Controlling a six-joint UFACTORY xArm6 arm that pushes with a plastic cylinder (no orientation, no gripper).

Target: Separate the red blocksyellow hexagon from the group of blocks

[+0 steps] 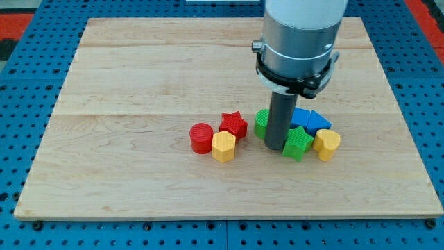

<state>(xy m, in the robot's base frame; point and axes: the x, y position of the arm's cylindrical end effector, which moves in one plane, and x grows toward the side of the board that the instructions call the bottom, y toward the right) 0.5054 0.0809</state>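
Observation:
A red cylinder [201, 137], a red star [234, 124] and a yellow hexagon [223, 146] sit together at the view's lower middle; the hexagon touches both red blocks. My tip [275, 147] stands to their right, in the middle of a second cluster: a green block [262, 122] at its upper left, a green star [297, 144] at its right, blue blocks [311, 121] behind, and a yellow heart-like block [327, 144] at the far right. The rod hides part of the green block and of the blue blocks.
The wooden board [139, 83] lies on a blue pegged surface [21, 104]. The arm's grey cylinder [300, 35] hangs over the board's upper right.

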